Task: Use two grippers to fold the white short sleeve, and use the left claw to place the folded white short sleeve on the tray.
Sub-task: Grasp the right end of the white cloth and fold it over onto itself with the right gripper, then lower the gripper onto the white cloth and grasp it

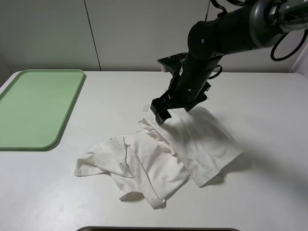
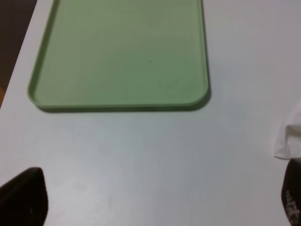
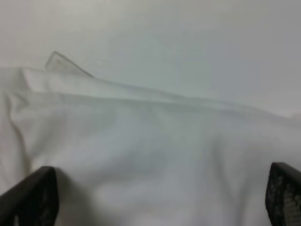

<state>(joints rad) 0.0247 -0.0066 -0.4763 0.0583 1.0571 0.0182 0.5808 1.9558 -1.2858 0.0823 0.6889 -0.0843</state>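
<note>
The white short sleeve lies crumpled and partly folded on the white table, right of centre. My right gripper hangs low over its far edge, jaws wide open. In the right wrist view the gripper has only white cloth between its fingertips. The pale green tray lies empty at the far left. My left gripper is open and empty over bare table, facing the tray. A corner of the shirt shows at the edge of that view. The left arm is outside the exterior view.
A small pale tape strip lies on the table just beyond the shirt's far edge, also in the right wrist view. A pale wall runs behind the table. A dark edge runs along the table's front.
</note>
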